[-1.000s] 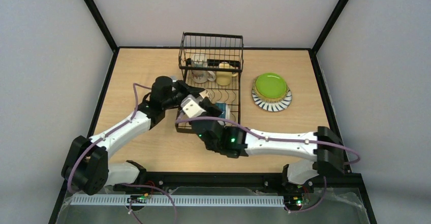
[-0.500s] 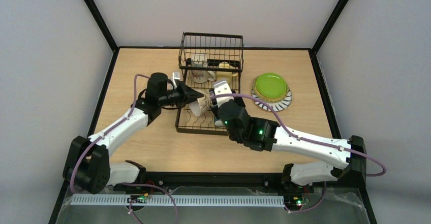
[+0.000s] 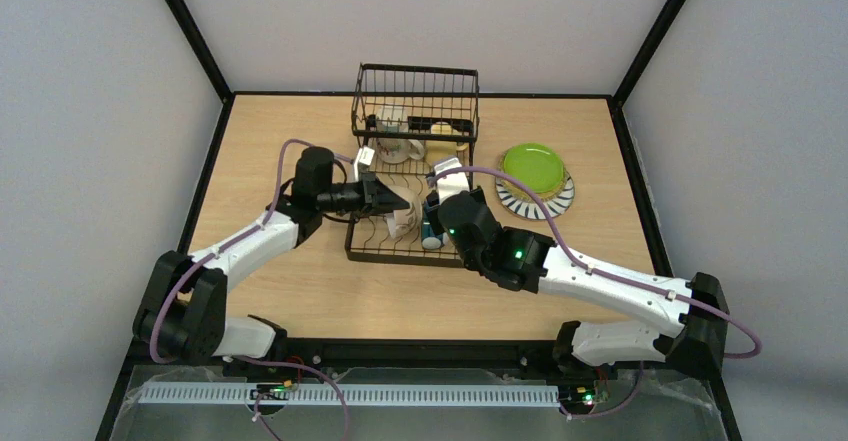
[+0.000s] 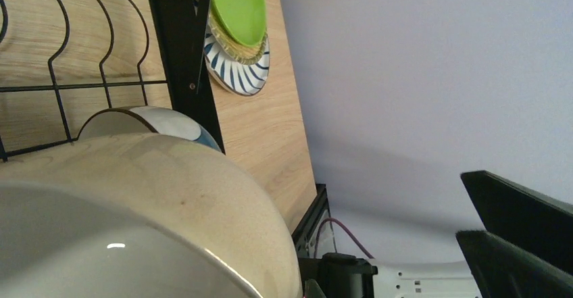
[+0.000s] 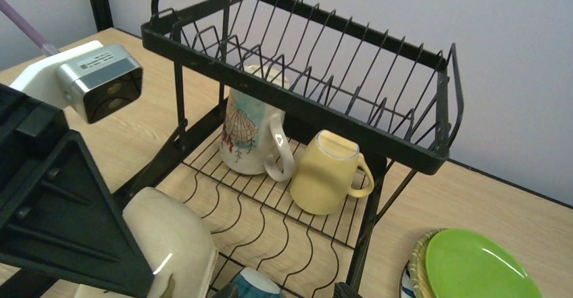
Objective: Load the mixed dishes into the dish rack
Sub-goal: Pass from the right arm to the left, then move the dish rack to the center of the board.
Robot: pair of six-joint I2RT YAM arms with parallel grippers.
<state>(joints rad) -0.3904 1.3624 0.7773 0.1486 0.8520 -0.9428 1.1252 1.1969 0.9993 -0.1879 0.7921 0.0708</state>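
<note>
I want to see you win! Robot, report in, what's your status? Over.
Left claw shut on cream mug, low in the dish rack. Right claw beside it, jaws unclear. Blue-patterned mug crowding close.

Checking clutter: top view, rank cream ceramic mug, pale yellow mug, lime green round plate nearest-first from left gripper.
1. Cream mug, at left gripper.
2. Pale yellow mug, back of rack.
3. Lime green round plate, right of rack.

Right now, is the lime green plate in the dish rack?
No, the lime green plate sits on other plates beside the dish rack.
</note>
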